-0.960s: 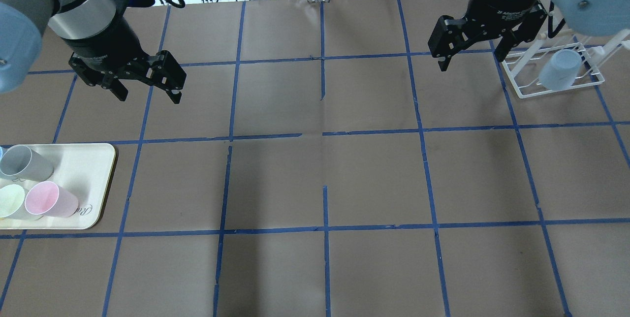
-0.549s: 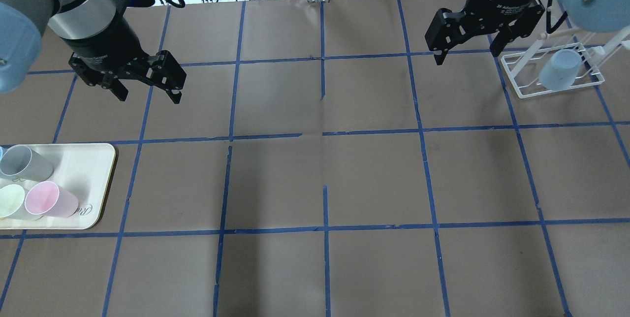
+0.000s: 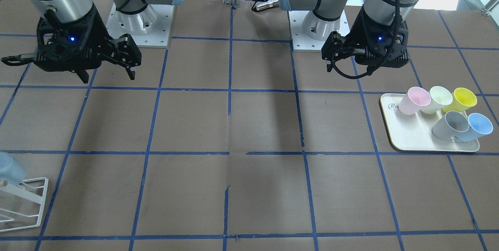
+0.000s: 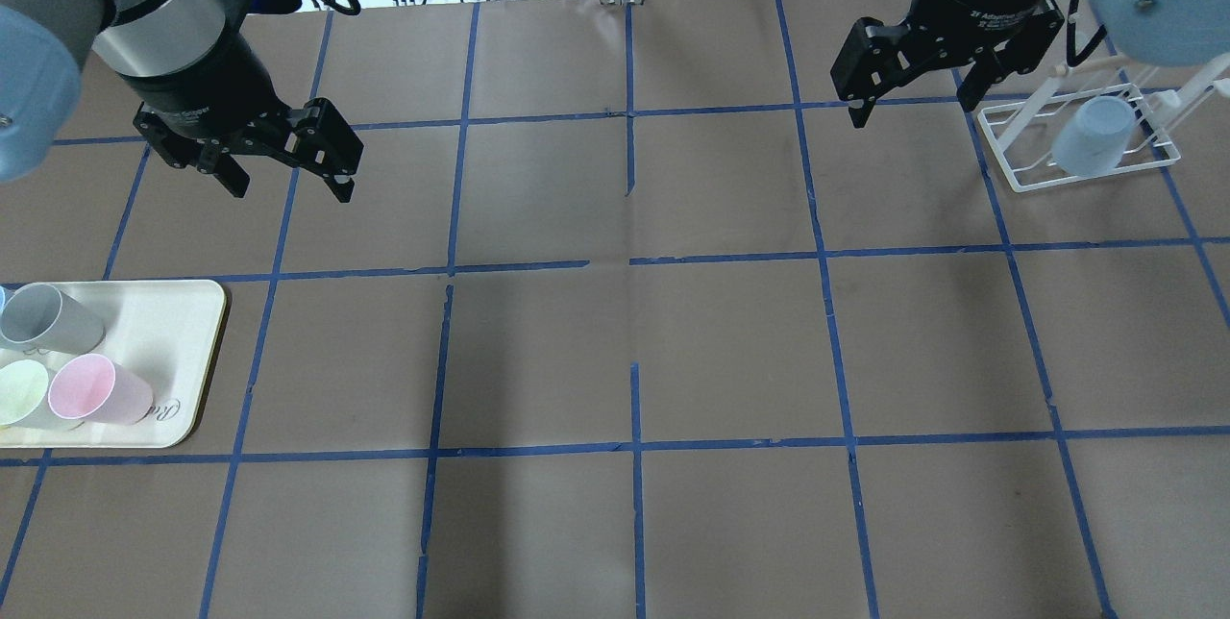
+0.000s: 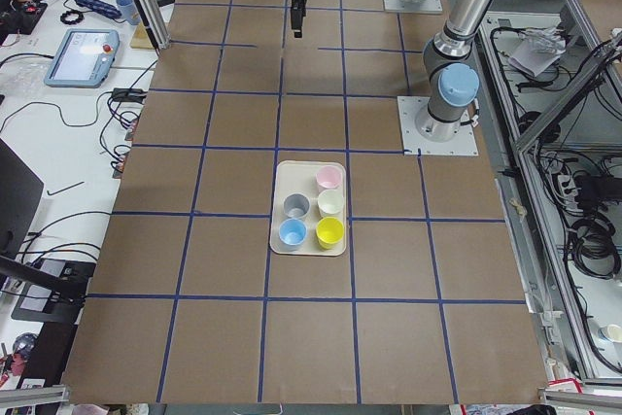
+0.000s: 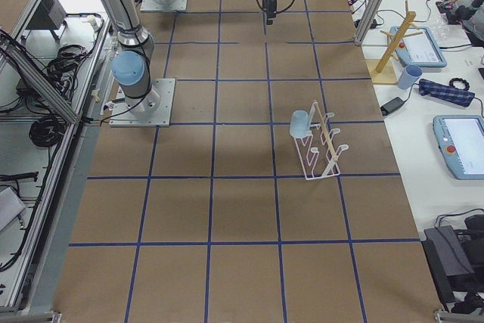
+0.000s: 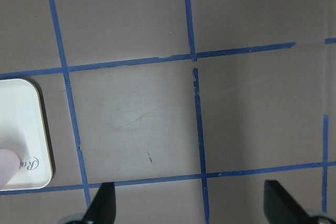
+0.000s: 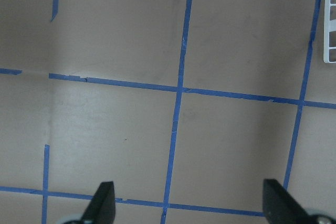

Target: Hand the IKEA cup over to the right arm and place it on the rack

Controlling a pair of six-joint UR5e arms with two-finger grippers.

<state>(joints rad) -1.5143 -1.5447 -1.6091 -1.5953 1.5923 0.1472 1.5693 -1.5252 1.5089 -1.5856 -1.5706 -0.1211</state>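
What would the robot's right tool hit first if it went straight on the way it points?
Probably only the brown paper-covered table, near a blue tape crossing: the wrist view of the right tool shows nothing between. The white wire rack lies aside.

This is a robotics lab. The left arm (image 5: 465, 17) and the right arm (image 6: 125, 13) each stand bolted through a metal plate (image 5: 413, 143) to a wide table (image 4: 730, 350). The table is covered in brown paper and marked into squares with blue tape (image 4: 730, 446). Aluminium framing (image 6: 45, 83) runs behind the arms, with coils of black cables (image 5: 583, 230) hanging among it. On the far side of the table a white bench holds handheld control screens (image 6: 457, 145), loose leads and power bricks
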